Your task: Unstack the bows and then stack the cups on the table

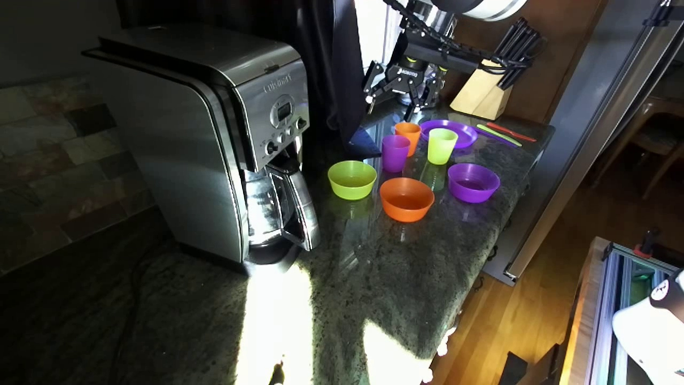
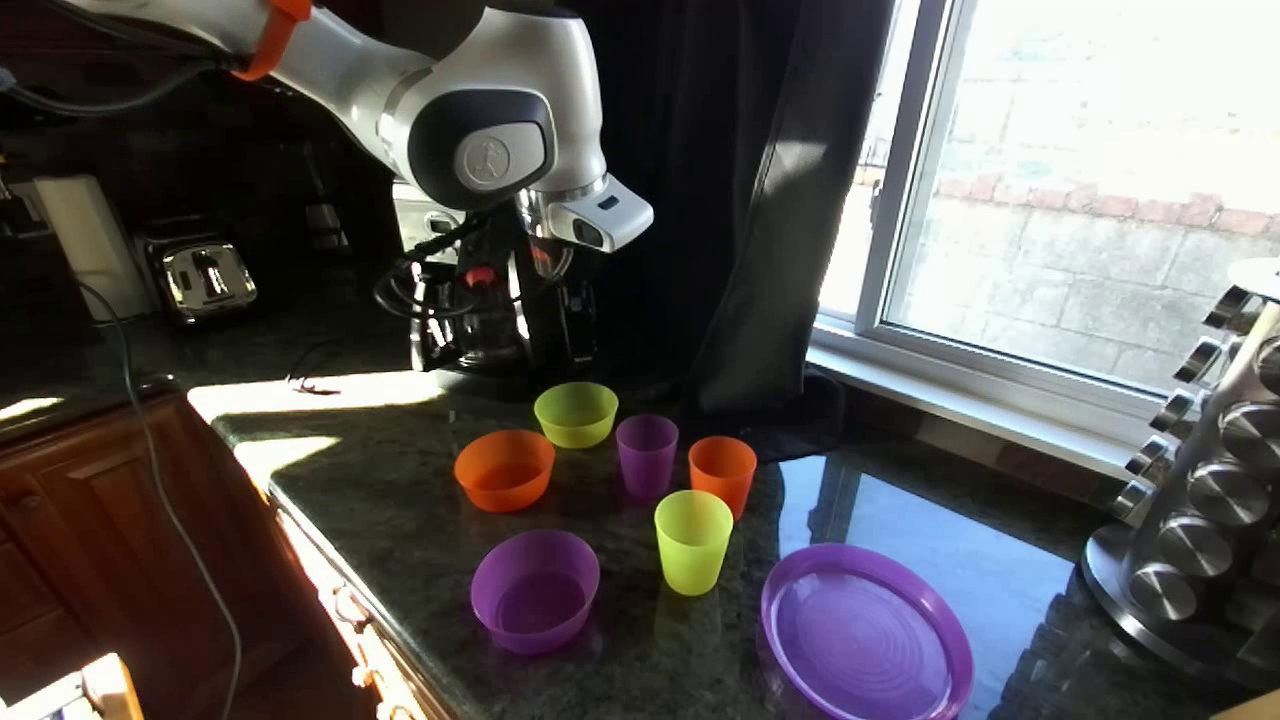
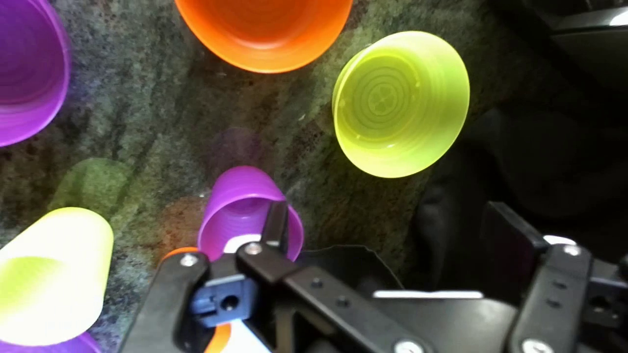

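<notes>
Hand (image 3: 390, 223) empty, jaws wide apart. Bowls (image 1: 407, 200) stand separate below it: unstacking appears finished. Next, I judge: shift over the purple cup (image 3: 241, 212), grip, begin stacking.

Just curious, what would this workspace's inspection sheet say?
Surface: dark green marbled stone countertop, sunlit in patches.
Job's things: orange bowl, purple bowl and lime-green bowl, all shallow round plastic, apart; purple cup, orange cup and lime-green cup, all narrow plastic, upright, unstacked.
Clutter: round purple plastic plate, slim bright utensils.
End effector: open, holding nothing.
Cables: black cable along the white robot arm, grey cable hanging down.
Surroundings: boxy silver coffee maker, black fabric curtain, wooden knife block.
</notes>
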You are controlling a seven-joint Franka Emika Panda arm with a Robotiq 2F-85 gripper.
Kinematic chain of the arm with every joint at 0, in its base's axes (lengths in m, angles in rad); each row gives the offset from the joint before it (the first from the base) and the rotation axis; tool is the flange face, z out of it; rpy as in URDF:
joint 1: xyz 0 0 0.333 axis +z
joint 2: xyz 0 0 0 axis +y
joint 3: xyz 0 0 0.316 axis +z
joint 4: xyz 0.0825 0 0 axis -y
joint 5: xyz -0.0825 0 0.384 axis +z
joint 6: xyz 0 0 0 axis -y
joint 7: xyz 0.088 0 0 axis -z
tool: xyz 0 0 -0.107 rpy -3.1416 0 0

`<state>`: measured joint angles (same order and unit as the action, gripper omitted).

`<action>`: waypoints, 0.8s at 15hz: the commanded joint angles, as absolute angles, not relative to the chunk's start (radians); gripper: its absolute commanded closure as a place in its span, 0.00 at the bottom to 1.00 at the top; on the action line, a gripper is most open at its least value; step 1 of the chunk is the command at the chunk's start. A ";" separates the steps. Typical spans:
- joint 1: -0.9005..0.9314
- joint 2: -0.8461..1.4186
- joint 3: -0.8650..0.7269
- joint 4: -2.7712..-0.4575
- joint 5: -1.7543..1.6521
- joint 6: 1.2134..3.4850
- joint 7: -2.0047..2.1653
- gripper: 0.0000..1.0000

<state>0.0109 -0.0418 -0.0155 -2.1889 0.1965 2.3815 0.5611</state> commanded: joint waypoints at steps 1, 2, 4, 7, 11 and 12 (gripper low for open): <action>-0.026 -0.125 -0.024 -2.256 0.160 2.352 0.654 0.00; -0.039 -0.133 -0.026 -2.268 0.145 2.358 0.683 0.00; -0.064 -0.141 -0.031 -2.285 0.118 2.368 0.732 0.00; -0.091 -0.134 -0.043 -2.303 0.121 2.379 0.751 0.00; -0.116 -0.107 -0.053 -2.316 0.078 2.389 0.761 0.00; -0.120 -0.097 -0.055 -2.316 0.066 2.391 0.765 0.00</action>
